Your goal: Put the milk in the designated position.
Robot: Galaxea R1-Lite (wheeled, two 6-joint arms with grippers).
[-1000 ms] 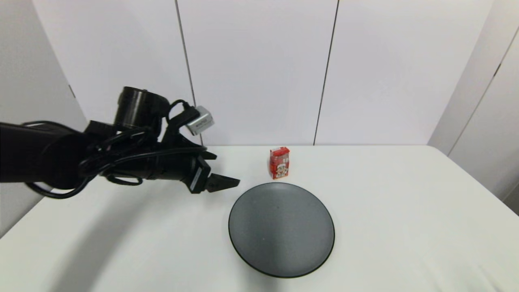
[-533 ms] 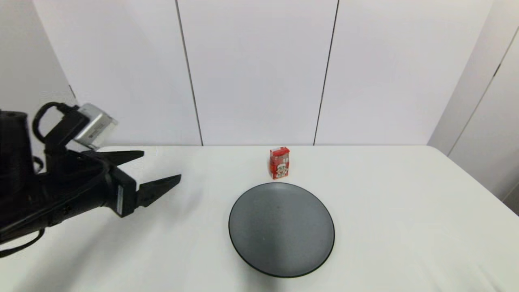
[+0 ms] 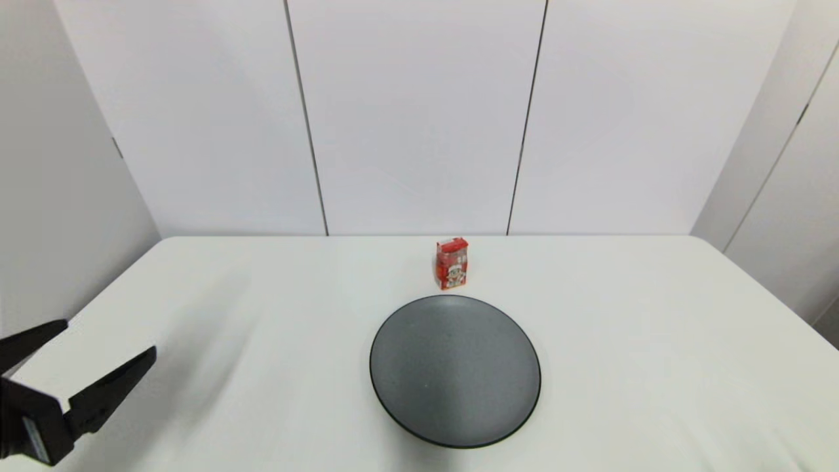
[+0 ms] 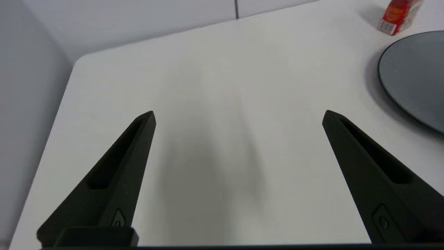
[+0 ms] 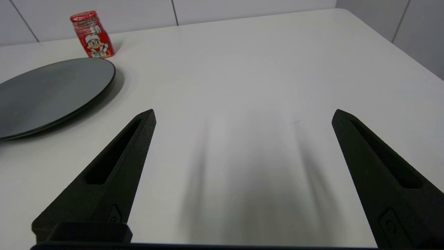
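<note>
Milk (image 3: pixel 451 263): small red carton, upright on the white surface (image 3: pixel 655 367), cartoon face toward the robot. Stands just behind the dark grey plate (image 3: pixel 455 370), on the far side from the robot, near the plate's rim; a narrow strip of bare surface shows between them in the head view. Nothing grips it. The same carton shows in the left wrist view (image 4: pixel 399 15) and the right wrist view (image 5: pixel 92 34), both times just beyond the plate's edge.

Plate: round, flat on the surface, bare. Seen also at the border of the left wrist view (image 4: pixel 416 76) and of the right wrist view (image 5: pixel 48 93).

Left gripper (image 3: pixel 108 342): low at the robot's left, well apart from the plate and from the milk, over the near left part of the surface. Jaws wide, nothing between them; the left wrist view (image 4: pixel 238 116) shows only bare white surface and soft shadow in the gap.

Right gripper (image 5: pixel 242 114): out of the head view. Its own camera puts it low over the surface on the plate's right side, well apart from the milk. Jaws wide, holding nothing; bare surface and shadow between them.
</note>
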